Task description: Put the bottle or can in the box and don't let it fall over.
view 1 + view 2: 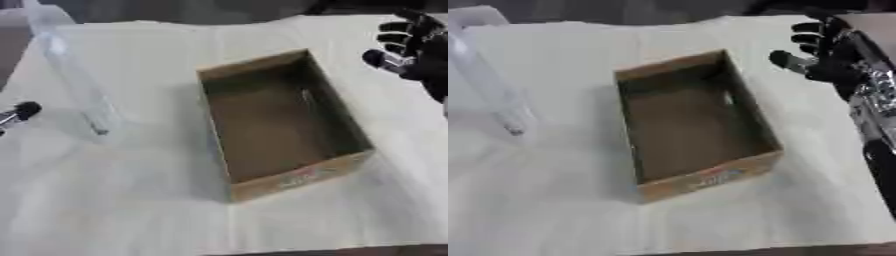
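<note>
Although the box (pixel 282 125) sits open and empty at the centre of the frame, the bottle (pixel 74 80) is not yet in it. The bottle shows at the upper left of the frame as a tall, clear, faint shape, leaning toward the upper left corner with its lower end on the cloth (pixel 131 210). Whether it stands free or is propped cannot be told. It lies well apart from the box.

The right hand (pixel 829 52) shows at the upper right of the frame, beyond the box's far right corner. Its fingers are curled and spread, and they hold nothing. It touches neither box nor bottle. Of the left hand (pixel 19 114) only a dark tip on a silver stem shows, at the left edge of the frame, near the bottle's lower end; the state of its fingers cannot be told.

Handling judgement: the bottle looks like thin clear plastic, probably light, smooth and slippery, and liable to dent if squeezed. Being tall and narrow, it will tip readily. Take hold around the body at about mid-height or slightly below, fingers on one side and thumb opposite. Keep it upright during the carry. Set its base flat on the box floor, away from the walls, before the fingers release.
</note>
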